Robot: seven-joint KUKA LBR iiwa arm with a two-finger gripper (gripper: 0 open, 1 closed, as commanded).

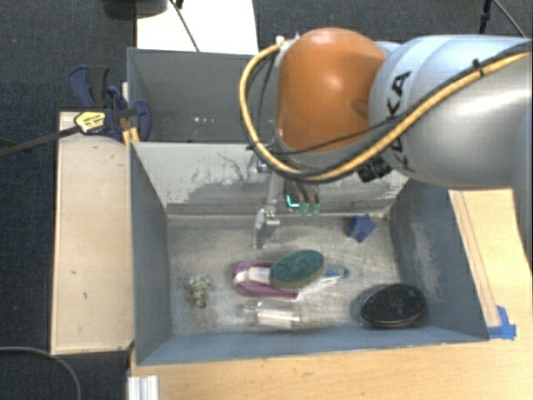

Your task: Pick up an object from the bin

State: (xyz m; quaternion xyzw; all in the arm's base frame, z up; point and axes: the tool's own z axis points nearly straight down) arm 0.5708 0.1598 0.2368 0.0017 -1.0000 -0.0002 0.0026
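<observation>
Several loose things lie in the grey metal bin (158,223). My fingers (264,227) hang just beyond the dark green oval scrubbing pad (297,267), toward the far wall; whether they are spread or clenched I cannot tell. I judge this the approach step: next I shift over that pad and descend.

Robot lab, KUKA arm (466,115) w/ cables (247,127), bin (150,248)
</observation>
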